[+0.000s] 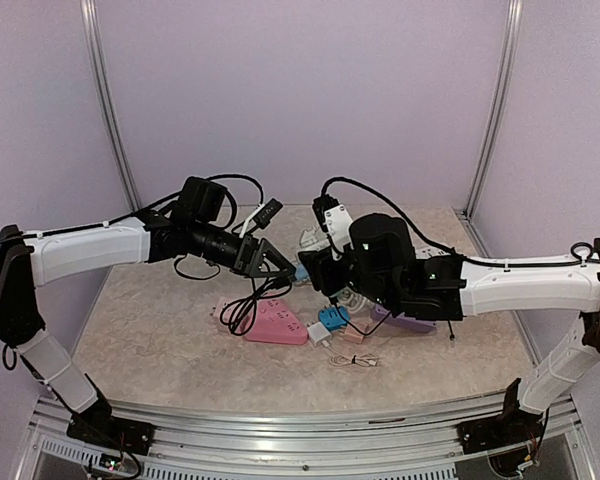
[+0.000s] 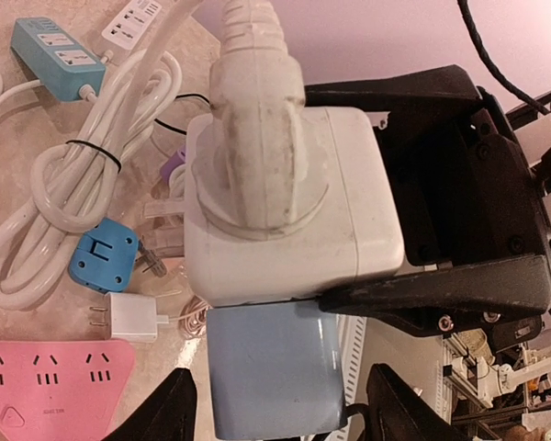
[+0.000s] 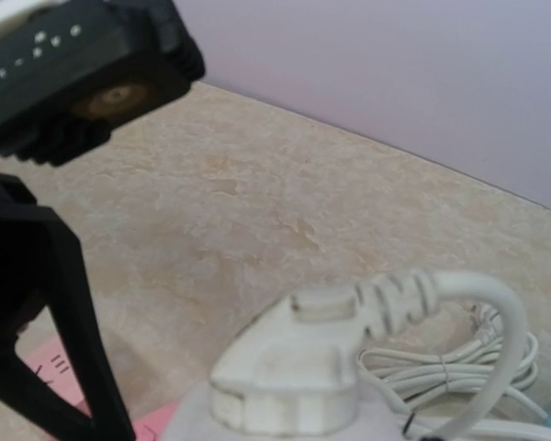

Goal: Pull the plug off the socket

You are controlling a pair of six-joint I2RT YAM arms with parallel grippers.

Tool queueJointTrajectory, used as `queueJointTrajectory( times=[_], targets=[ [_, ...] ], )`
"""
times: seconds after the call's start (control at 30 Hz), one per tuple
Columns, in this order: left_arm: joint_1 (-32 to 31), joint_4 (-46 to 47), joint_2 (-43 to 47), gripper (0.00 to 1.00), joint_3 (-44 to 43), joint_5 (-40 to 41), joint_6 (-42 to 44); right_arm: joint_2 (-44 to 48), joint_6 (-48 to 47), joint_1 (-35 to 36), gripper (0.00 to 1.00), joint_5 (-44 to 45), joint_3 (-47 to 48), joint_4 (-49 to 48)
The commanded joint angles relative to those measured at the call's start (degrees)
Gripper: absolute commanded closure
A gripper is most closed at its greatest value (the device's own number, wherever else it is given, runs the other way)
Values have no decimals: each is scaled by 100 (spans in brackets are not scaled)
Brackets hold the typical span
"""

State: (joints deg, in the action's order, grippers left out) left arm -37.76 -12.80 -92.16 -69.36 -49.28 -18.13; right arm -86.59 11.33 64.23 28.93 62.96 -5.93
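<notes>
A white cube socket (image 2: 349,202) hangs above the table, and my right gripper (image 1: 320,270) is shut on it, its black fingers (image 2: 441,294) clamping it from the right. A white corded plug (image 2: 257,119) sits in the cube's face and also fills the bottom of the right wrist view (image 3: 294,367). A blue plug (image 2: 271,367) sticks out of the cube's near side and shows between the two grippers from above (image 1: 302,272). My left gripper (image 2: 280,375) stands open around this blue plug, one finger on each side with a thin gap.
On the table below lie a pink power strip (image 1: 275,322), a small blue adapter (image 2: 103,257), a white charger (image 2: 133,317), a coiled white cable (image 2: 64,202), a blue power strip (image 2: 55,55) and a purple piece (image 1: 405,322).
</notes>
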Motion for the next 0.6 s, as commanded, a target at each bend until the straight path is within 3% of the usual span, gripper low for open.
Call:
queueJointTrajectory(
  times=[0.0, 0.5, 0.57],
  targets=[
    [-76, 100, -56, 39, -29, -118, -6, 88, -83, 86, 100, 126, 422, -873],
    [-159, -39, -194, 40, -97, 17, 7, 45, -53, 93, 100, 280, 429, -889],
    [-162, -91, -222, 36, -117, 83, 24, 45, -61, 89, 100, 280, 432, -890]
  ],
)
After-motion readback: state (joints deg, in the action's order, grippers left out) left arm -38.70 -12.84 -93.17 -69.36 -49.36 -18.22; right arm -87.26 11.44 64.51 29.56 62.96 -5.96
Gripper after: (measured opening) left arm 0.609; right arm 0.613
